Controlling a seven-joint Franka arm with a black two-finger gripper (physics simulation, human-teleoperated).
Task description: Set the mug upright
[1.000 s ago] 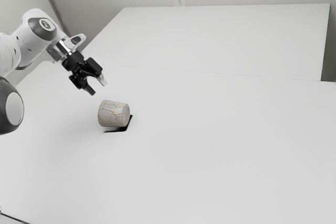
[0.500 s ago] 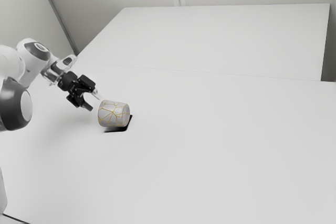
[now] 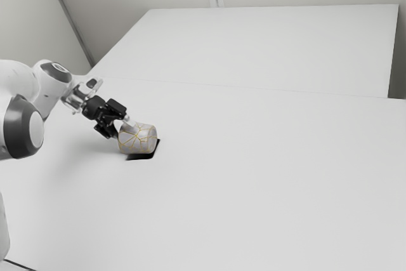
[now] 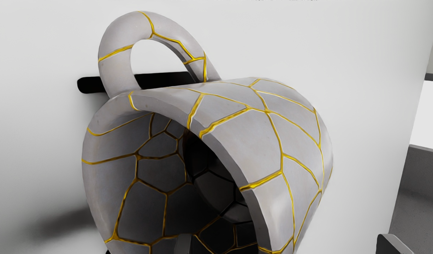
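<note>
Exterior view: since the earlier frame, the gripper has advanced toward the exterior view's right and now reaches the near end of the mug. The mug has not shifted. It lies on its side on the table, so the upright condition is not met. A flat dark patch adjoins its underside; whether shadow or object cannot be determined. The table runs on widely past the mug toward the exterior view's right, leaving ample room to turn and set it down. The arm occupies the opposite side. The long far edge of the table is well apart from the mug.

Wrist view: the mug's mouth faces the gripper, and the handle stands out from one side of the body. The fingers are apart. One fingertip is at the mouth, the other outside the body, with the rim and wall passing between. The outer fingertip stands off from the wall; no clamp is found. A table edge runs beyond that outer side.

Assessment: the step in hand is judged to be lining up a grasp on the wall. The next move calls for closing there, then lifting and tipping the mouth upward. Risks: the inner finger may catch the rim, or a shallow hold may let the mug roll.
</note>
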